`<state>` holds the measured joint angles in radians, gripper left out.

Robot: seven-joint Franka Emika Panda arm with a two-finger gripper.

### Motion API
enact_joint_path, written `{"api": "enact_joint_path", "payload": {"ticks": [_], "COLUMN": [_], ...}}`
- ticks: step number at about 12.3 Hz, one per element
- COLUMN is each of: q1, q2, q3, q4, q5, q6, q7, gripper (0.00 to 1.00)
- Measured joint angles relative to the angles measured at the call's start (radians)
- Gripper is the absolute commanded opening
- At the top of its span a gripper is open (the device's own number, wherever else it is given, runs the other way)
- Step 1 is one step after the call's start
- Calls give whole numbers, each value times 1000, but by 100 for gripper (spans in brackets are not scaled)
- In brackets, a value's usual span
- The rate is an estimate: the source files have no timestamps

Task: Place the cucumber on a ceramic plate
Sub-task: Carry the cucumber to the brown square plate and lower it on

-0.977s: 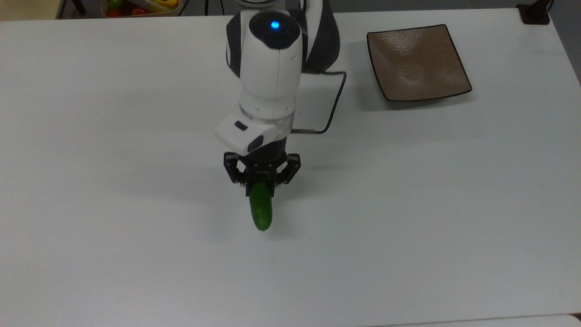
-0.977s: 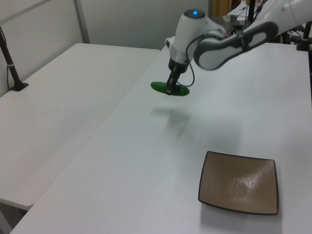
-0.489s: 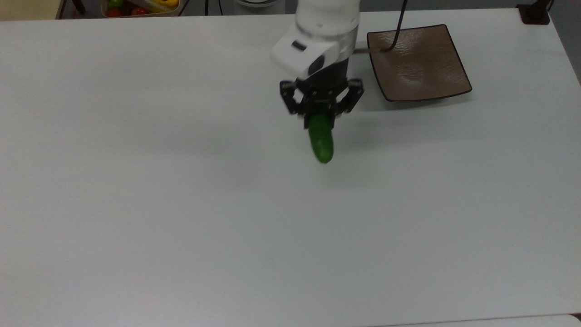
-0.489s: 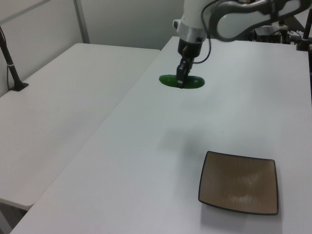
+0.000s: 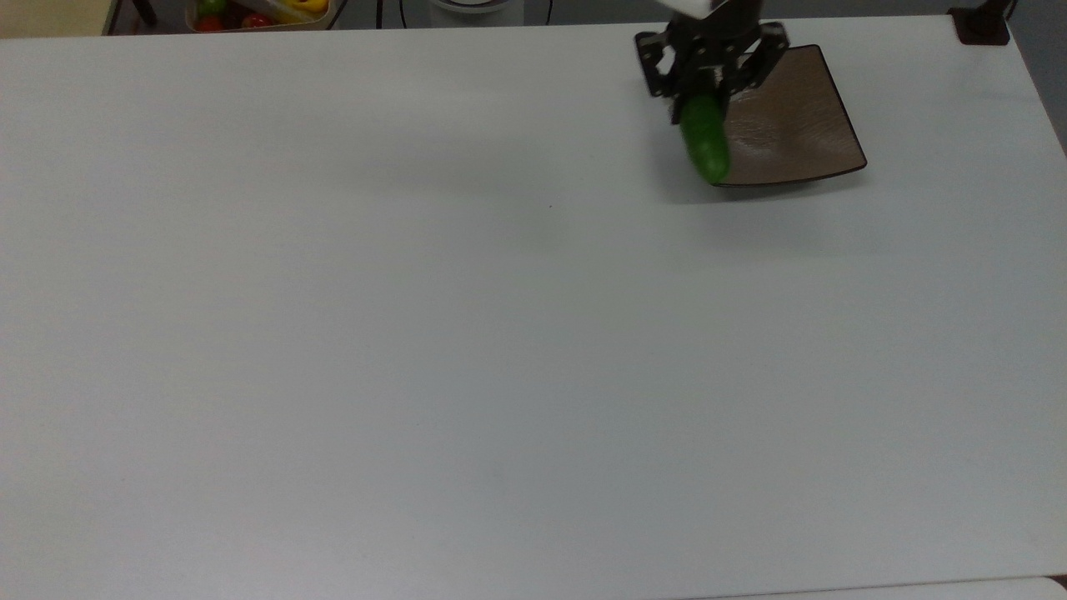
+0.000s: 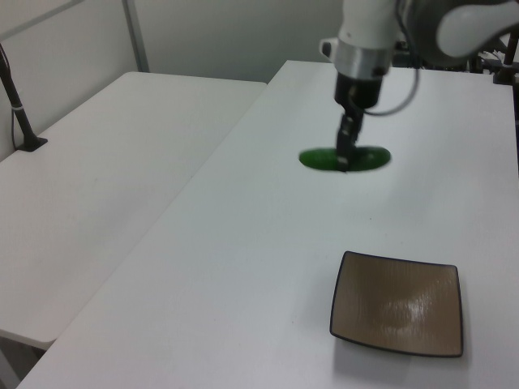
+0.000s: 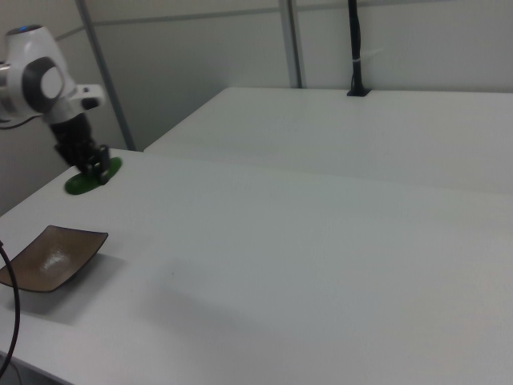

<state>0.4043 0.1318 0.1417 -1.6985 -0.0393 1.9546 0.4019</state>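
Carrying step: gripper (image 5: 705, 93) clamped on the cucumber (image 5: 705, 148), held in the air at upper right of the top view, overlapping the plate (image 5: 792, 117). Next: centre over plate, lower, release.

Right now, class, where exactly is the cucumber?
The cucumber is held in the gripper, raised off the white table. In the top view it overlaps the left edge of the ceramic plate, near the picture's upper right.
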Motion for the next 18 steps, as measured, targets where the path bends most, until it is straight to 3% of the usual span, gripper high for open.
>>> {"api": "enact_joint_path", "payload": {"ticks": [4, 8, 9, 12, 13, 14, 18], "q1": [141, 244, 260, 272, 270, 267, 263], "q2": [-7, 77, 104, 159, 168, 170, 162], "q3": [11, 23, 25, 27, 26, 26, 26], "q4": [-89, -124, -124, -124, -124, -124, -116], "q5": [0, -7, -9, -10, -10, -10, -10], "q6": [0, 0, 0, 24, 38, 39, 37], "q7": [110, 176, 191, 214, 219, 225, 255], "gripper": [1, 6, 13, 65, 90, 100, 100]}}
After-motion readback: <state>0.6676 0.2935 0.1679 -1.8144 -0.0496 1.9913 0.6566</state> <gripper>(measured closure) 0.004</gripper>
